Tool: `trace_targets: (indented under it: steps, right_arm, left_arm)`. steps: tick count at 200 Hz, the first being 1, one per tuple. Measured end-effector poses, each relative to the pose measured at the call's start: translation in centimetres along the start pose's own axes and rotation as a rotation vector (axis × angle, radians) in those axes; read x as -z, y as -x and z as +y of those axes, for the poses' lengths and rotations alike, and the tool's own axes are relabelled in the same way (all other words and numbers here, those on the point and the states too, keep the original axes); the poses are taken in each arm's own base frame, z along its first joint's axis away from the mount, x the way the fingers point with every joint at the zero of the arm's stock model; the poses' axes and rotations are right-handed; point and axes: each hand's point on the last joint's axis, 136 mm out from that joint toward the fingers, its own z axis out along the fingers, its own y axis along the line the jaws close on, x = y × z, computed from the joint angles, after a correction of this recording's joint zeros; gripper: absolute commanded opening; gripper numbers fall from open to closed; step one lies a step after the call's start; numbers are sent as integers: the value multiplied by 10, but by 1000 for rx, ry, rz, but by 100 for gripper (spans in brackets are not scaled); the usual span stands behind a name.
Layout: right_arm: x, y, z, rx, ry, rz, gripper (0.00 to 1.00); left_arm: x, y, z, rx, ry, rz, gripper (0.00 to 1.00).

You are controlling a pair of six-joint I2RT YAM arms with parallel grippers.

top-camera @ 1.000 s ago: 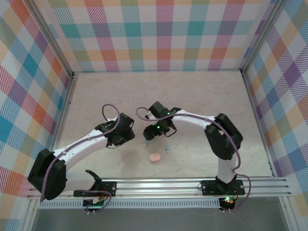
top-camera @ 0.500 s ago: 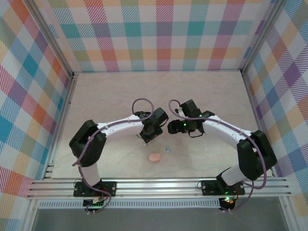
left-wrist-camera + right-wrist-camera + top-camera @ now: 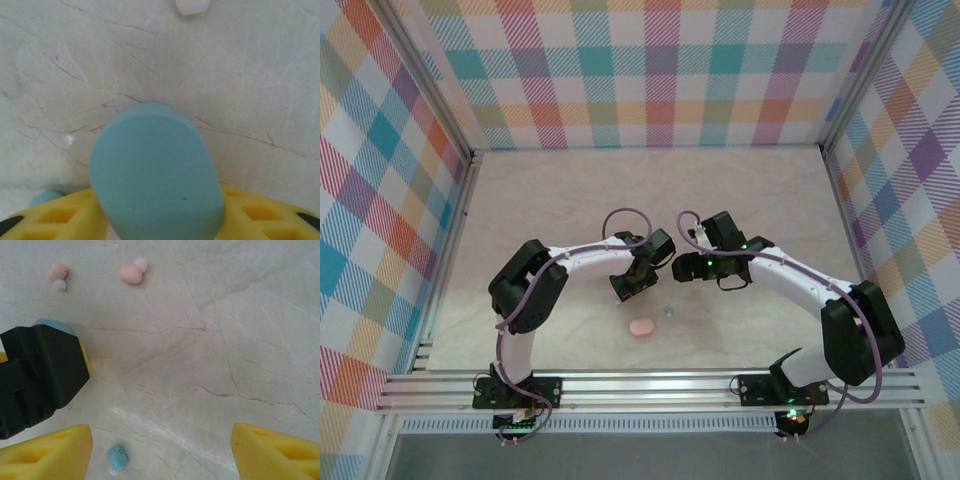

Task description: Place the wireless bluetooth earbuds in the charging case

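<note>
Top external view: the left gripper point(image 3: 630, 283) now sits at mid-table, on the spot the right gripper point(image 3: 683, 266) was reaching over a second ago. The left arm has swung in from the far left and the right arm has drawn back, so the two wrists face each other, close but apart. In the last half second little more shifted.

Seen from the left wrist, the yellow fingers point(image 3: 250, 212) are closed on a light blue oval plastic charging case point(image 3: 155, 170), held over the pale marbled tabletop point(image 3: 225, 340). Whether its lid is up I cannot tell.

Seen from the right wrist, that gripper's fingers stand spread wide and hold nothing. A tiny light blue plastic earbud point(image 3: 117, 458) lies on the table between them, near the blue case. Two pale pink plastic earbuds point(image 3: 132, 272) lie on the side of the case away from it. A pale pink oval case point(image 3: 640, 327) rests near the blue case, toward the arm bases.

The swap suggests the case is now secured and the free right gripper is placed to pick the blue bud; no bud appears seated yet.
</note>
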Motion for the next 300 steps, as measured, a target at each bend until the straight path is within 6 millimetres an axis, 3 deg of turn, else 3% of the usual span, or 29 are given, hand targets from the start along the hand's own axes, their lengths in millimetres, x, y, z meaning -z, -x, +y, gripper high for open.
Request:
trace_targets:
  steps: [69,102,117,139,166,193,224,250,300]
  right_arm:
    - [10,13,-13,-166,100,4,78]
    - [9,44,-11,-286,261,52,71]
    - [10,54,-11,-335,324,62,70]
    - [22,62,-7,-369,381,57,70]
    - [47,70,7,-379,468,32,67]
    - [67,76,21,-379,570,37,63]
    - [74,72,35,-383,637,77,62]
    - [76,64,51,-364,685,121,63]
    - [69,50,55,-375,698,191,59]
  left_arm:
    - [1,7,-5,-233,0,-27,31]
    - [6,5,-13,-482,-37,-28,31]
    - [18,4,-22,-607,-93,-29,29]
    - [52,0,-37,-789,-222,-47,28]
    - [93,-4,-49,-976,-365,-89,28]
    - [118,-12,-52,-1142,-458,-113,28]
    - [134,-23,-54,-1274,-533,-107,19]
    - [146,-33,-57,-1356,-600,-89,19]
    - [155,-40,-58,-1413,-654,-89,20]
